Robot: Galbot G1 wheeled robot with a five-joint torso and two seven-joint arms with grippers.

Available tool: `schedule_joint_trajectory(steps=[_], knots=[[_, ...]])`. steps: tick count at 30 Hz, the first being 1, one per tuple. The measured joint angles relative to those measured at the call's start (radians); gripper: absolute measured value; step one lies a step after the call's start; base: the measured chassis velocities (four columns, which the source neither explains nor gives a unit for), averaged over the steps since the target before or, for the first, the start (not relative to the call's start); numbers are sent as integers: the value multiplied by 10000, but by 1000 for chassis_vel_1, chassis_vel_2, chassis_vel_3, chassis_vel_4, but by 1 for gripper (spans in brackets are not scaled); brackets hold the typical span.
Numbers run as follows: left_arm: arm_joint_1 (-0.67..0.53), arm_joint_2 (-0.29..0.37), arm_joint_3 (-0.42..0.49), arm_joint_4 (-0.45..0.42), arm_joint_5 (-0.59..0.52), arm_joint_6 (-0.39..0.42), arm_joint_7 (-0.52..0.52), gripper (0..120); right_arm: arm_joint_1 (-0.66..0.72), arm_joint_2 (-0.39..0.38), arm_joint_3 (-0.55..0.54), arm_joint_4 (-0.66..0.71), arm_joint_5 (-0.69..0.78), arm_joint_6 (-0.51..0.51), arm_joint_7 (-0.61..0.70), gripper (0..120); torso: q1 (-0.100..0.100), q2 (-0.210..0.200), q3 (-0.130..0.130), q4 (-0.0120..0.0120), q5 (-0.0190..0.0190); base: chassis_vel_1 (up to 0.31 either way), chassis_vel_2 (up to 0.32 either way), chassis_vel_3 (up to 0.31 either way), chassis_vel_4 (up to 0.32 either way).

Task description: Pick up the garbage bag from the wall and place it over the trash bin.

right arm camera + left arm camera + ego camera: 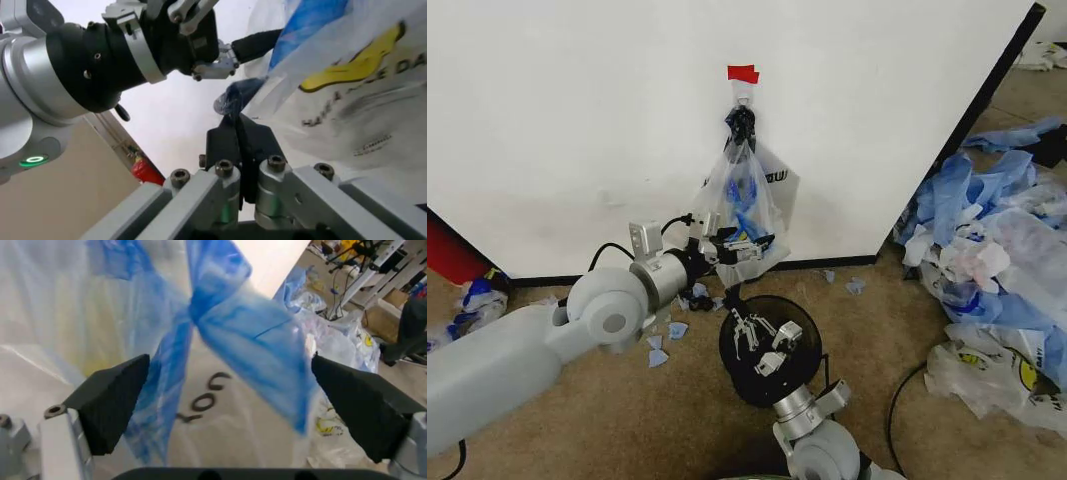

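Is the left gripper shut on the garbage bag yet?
No: in the left wrist view the left gripper is open, its pads wide apart either side of the garbage bag.

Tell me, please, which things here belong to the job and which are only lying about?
Belong to the job:
- garbage bag, hanging on the wall
- trash bin, on the floor below
- left hand, open at the bag
- right hand, shut, over the bin

Lying about:
- heap of plastic bags
- blue scraps on the carpet
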Motion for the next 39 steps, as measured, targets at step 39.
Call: schedule_joint_trajectory(steps=[39], knots=[[3111,1666,-3376,-1498,34,-87,310,94,155,259,-444,7,-173,-80,25,0,0,0,-1,1,-1,0,0,0,0]])
